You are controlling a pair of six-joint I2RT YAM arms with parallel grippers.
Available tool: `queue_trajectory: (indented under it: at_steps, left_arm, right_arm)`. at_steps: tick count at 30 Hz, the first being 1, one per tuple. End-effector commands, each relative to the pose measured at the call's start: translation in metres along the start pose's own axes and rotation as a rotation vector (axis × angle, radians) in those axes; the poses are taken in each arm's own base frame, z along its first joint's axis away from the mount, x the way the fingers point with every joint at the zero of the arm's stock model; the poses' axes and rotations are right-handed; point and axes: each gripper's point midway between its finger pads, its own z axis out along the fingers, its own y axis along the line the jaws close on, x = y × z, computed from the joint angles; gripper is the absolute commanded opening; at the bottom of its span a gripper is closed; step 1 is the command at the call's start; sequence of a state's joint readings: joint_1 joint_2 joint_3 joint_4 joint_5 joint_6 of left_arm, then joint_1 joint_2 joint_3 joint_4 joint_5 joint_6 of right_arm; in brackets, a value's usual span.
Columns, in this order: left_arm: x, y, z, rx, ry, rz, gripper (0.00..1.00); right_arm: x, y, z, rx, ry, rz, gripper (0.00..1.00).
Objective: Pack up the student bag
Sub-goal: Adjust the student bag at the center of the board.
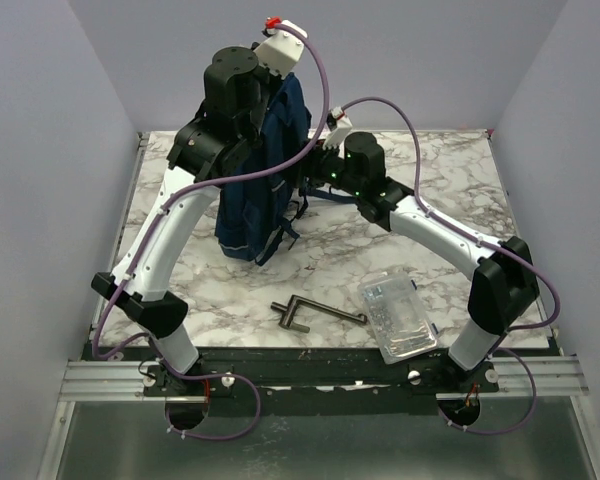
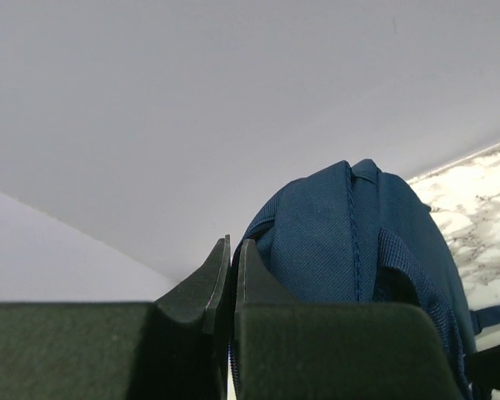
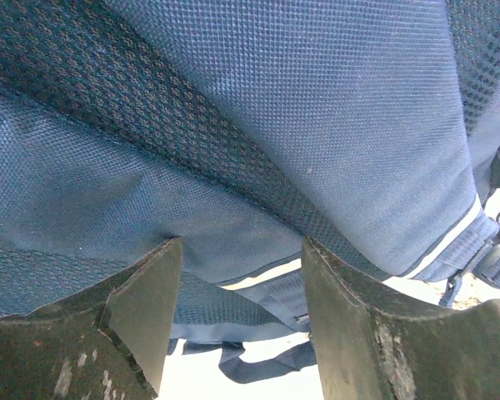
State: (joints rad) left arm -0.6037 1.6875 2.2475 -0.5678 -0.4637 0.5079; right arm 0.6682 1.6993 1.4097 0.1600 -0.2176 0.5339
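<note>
The student bag [image 1: 265,190], a navy blue backpack, hangs upright from my left gripper over the back middle of the marble table [image 1: 230,300], its straps hanging down. My left gripper [image 1: 268,95] is at the bag's top. In the left wrist view the left gripper [image 2: 233,243] has its jaws almost together on a thin edge of the bag [image 2: 350,242], with zip teeth showing between them. My right gripper [image 1: 315,160] is at the bag's right side. In the right wrist view the right gripper [image 3: 242,246] is open, its fingertips against the bag's fabric [image 3: 258,108] and holding nothing.
A clear plastic case [image 1: 398,315] lies at the front right of the table. A black T-shaped tool [image 1: 310,312] lies at the front middle. Grey walls stand on three sides. Purple cables loop over both arms.
</note>
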Motion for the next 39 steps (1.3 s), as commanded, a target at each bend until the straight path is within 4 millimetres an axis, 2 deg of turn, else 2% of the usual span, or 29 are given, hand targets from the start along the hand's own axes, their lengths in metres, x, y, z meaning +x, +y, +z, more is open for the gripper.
queue_trajectory:
  at_steps: [1,2,5,8,10,12,17,18,20,22,23,25,27,31,35,39]
  left_arm:
    - [-0.063,0.109,-0.062,-0.296,-0.290,-0.303,0.00]
    - [-0.044,0.101,-0.056,-0.280,-0.252,-0.329,0.00]
    - [0.033,0.078,-0.034,-0.268,-0.088,-0.338,0.00]
    - [0.104,0.070,-0.033,-0.302,0.062,-0.386,0.00]
    - [0.130,0.063,-0.036,-0.261,0.094,-0.444,0.00]
    - [0.126,0.060,-0.039,-0.217,0.080,-0.444,0.00]
    - [0.082,0.053,-0.041,-0.062,0.046,-0.459,0.00]
    - [0.079,0.053,-0.043,-0.051,0.048,-0.465,0.00]
    - [0.091,0.054,-0.043,-0.089,0.088,-0.485,0.00]
    - [0.118,0.044,-0.041,-0.102,0.153,-0.473,0.00]
    - [0.129,0.035,-0.039,-0.084,0.178,-0.466,0.04]
    - [0.135,0.023,-0.041,-0.042,0.194,-0.498,0.12]
    - [0.129,0.025,-0.045,-0.039,0.178,-0.512,0.21]
    - [0.103,0.042,-0.055,-0.051,0.125,-0.520,0.49]
    - [0.087,0.050,-0.066,-0.046,0.088,-0.538,0.61]
    - [0.085,0.044,-0.072,-0.006,0.081,-0.552,0.68]
  right_arm:
    - [0.001,0.002,0.012,0.006,-0.022,0.002,0.63]
    - [0.009,-0.003,0.014,0.016,-0.008,0.010,0.64]
    - [0.028,-0.016,0.013,0.047,0.016,0.029,0.66]
    - [0.039,-0.022,0.013,0.055,0.031,0.040,0.68]
    - [0.043,-0.021,0.015,0.043,0.044,0.041,0.68]
    - [0.043,-0.020,0.017,0.039,0.043,0.040,0.69]
    - [0.025,-0.008,0.018,0.024,0.013,0.025,0.69]
    - [0.019,-0.005,0.017,0.023,0.001,0.022,0.70]
    - [0.012,0.000,0.014,0.015,-0.013,0.018,0.72]
    - [0.011,0.000,0.010,0.020,-0.019,0.014,0.79]
    - [0.014,-0.002,0.008,0.027,-0.016,0.013,0.81]
    - [0.020,-0.007,0.003,0.048,-0.009,0.010,0.82]
    - [0.025,-0.011,-0.001,0.065,0.000,0.006,0.83]
    - [0.026,-0.011,-0.010,0.073,0.009,-0.009,0.84]
    - [0.018,-0.010,-0.019,0.090,0.003,-0.043,0.85]
    - [0.010,-0.010,-0.019,0.109,-0.004,-0.067,0.87]
